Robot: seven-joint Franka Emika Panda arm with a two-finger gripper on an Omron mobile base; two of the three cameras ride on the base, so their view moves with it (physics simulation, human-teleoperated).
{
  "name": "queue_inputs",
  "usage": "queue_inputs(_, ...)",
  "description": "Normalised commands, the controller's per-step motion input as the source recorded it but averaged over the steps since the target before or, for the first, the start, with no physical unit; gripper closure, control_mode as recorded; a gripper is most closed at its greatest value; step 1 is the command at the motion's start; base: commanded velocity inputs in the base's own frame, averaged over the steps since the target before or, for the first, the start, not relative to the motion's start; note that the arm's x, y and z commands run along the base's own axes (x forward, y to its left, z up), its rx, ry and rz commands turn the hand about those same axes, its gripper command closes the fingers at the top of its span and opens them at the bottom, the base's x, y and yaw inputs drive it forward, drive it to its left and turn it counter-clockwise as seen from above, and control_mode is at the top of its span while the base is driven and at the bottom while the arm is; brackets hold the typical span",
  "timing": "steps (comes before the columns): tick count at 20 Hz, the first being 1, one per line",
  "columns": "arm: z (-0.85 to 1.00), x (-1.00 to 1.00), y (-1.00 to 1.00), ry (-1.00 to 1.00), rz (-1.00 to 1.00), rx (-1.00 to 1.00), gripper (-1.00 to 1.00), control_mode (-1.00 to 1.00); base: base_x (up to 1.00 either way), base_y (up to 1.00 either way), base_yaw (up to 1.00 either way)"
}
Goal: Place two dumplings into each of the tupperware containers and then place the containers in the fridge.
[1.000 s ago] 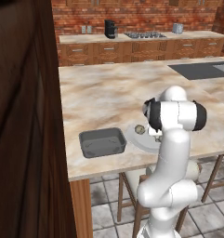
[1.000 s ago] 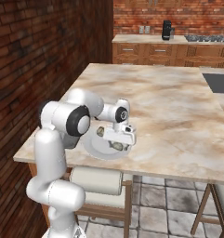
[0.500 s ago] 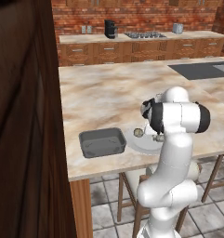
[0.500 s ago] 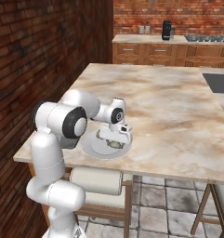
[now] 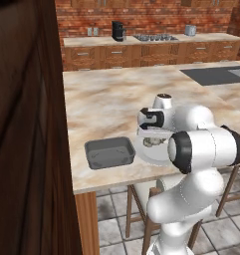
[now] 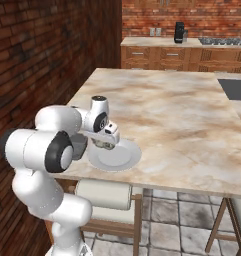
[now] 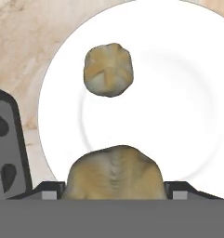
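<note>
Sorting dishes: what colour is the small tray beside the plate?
Dark grey tray, clearest in the left base view.

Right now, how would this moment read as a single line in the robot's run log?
gripper: shut on dumpling, over plate | second dumpling: on plate | grey tray: beside plate

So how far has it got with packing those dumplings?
Barely started, by the look of it. The dark grey container sits empty on the counter. In the hand view, the jaws are closed around one dumpling over the white plate, and another dumpling lies there. Filling the containers and the fridge step remain.
</note>
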Motion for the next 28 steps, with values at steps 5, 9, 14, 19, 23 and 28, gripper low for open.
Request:
queue_inputs(5, 0.38, -0.02, 1.00, -0.09, 0.01, -0.02, 1.00, -1.00, 0.00, 0.00, 0.00)
queue_inputs(9, 0.25, 0.00, 1.00, 0.02, 0.01, -0.03, 1.00, -1.00, 0.00, 0.00, 0.00)
queue_inputs(14, 0.00, 0.03, 0.83, 0.16, 0.03, 0.00, 1.00, -1.00, 0.00, 0.00, 0.00)
queue_inputs(19, -0.36, 0.05, 0.19, 0.00, 0.00, 0.00, 1.00, -1.00, 0.00, 0.00, 0.00)
queue_inputs(23, -0.41, 0.00, 0.01, 0.00, 0.00, 0.00, -1.00, -1.00, 0.00, 0.00, 0.00)
queue_inputs(28, -0.02, 0.00, 0.00, 0.00, 0.00, 0.00, -1.00, -1.00, 0.00, 0.00, 0.00)
